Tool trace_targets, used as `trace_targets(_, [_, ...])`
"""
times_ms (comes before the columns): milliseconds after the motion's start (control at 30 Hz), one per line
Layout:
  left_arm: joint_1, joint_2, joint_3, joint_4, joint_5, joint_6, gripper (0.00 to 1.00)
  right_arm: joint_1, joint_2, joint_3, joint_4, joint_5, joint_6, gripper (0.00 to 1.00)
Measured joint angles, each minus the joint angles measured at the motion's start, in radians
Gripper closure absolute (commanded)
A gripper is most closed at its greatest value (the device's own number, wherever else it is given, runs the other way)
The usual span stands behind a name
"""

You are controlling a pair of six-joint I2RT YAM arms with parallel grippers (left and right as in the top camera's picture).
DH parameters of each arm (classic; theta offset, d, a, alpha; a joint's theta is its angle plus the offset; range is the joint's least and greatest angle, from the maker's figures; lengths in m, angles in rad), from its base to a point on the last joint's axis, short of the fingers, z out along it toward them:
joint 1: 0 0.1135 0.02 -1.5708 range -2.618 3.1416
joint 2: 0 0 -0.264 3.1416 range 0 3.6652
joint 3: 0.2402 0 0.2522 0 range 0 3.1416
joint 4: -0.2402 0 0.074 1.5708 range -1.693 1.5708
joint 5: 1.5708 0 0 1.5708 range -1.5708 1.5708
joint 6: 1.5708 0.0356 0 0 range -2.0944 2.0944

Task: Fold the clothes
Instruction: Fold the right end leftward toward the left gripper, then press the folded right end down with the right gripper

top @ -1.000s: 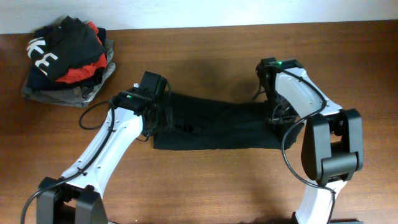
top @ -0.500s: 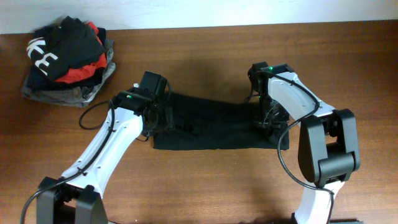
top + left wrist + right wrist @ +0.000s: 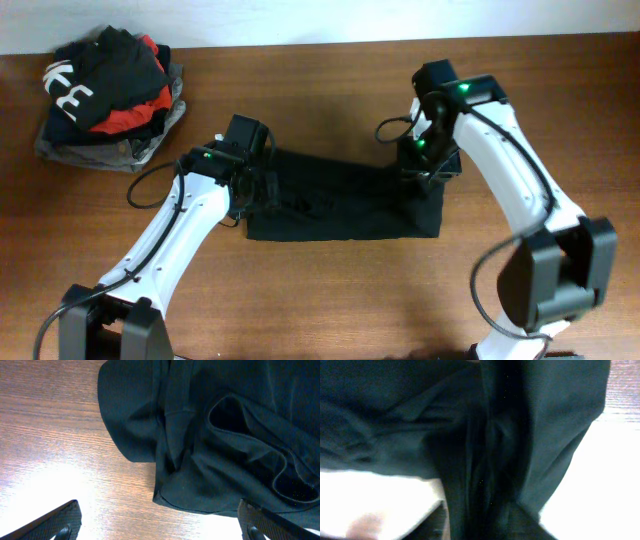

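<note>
The clothes (image 3: 340,205) lie as a black folded strip across the middle of the table. My left gripper (image 3: 258,188) sits at the strip's left end. In the left wrist view its fingers (image 3: 65,517) stand wide apart and open, with the wrinkled hem of the clothes (image 3: 225,435) just ahead and nothing between them. My right gripper (image 3: 425,160) hovers over the strip's right end. The right wrist view is filled by dark folds of the clothes (image 3: 420,420), which hide its fingers, so I cannot tell whether fabric is still held.
A pile of other garments (image 3: 105,95), black with white letters, red and grey, sits at the far left corner. The wooden table (image 3: 330,300) runs bare along the front, and its far edge lies near the top of the overhead view.
The right arm has swung up and toward the far side from low on the strip's right end, whose edge now sits slightly further left. The left arm has not moved.
</note>
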Motion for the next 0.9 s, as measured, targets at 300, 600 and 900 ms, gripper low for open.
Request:
trace_targets(300, [0.0,0.0,0.0,0.0,0.0,0.0,0.01,0.0,-0.018,-0.029,-0.033,0.014,-0.024,0.26])
trace_targets(600, [0.0,0.0,0.0,0.0,0.0,0.0,0.01,0.0,-0.016,-0.037,0.004,0.025,-0.027,0.39])
trace_targets(900, [0.0,0.0,0.0,0.0,0.0,-0.003,0.01,0.0,-0.006,-0.13,0.053,0.024,0.001,0.42])
